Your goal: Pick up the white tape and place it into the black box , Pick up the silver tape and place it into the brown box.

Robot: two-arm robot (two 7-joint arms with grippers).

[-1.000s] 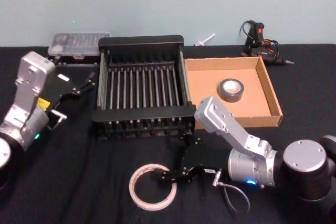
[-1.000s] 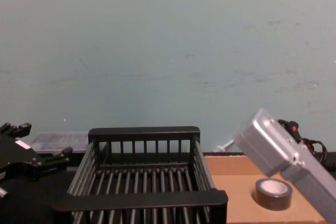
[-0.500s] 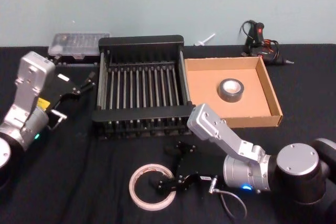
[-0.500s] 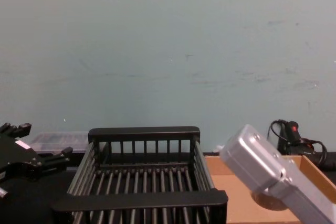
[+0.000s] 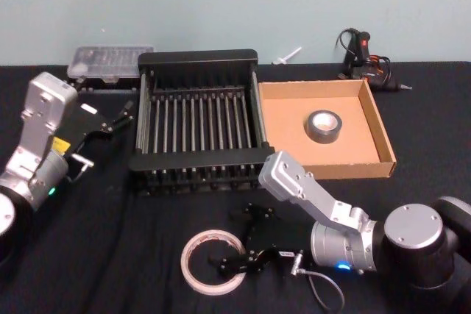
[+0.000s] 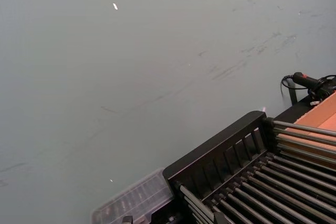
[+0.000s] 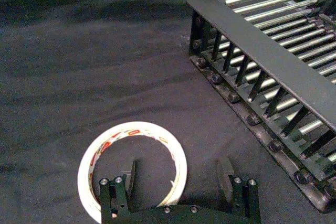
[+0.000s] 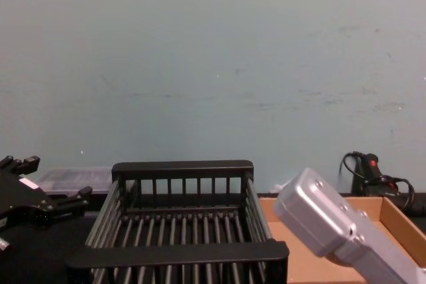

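The right hand (image 7: 178,174) was spread low over the flat white tape roll with red markings (image 7: 132,169) (one finger inside the ring, one outside) on the black counter (image 7: 79,66), before the black slatted crate (image 5: 197,119). The left hand (image 5: 110,119), also spread, waited beside the crate.

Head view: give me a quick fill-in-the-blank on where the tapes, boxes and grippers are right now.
1. The silver tape lies inside the ___ box.
2. The white tape lies on the cloth in front of the ___ box.
3. The ___ gripper is open at the white tape, one finger inside its ring.
4. The left gripper hangs open beside the black box, holding ___.

Missing words: brown; black; right; nothing
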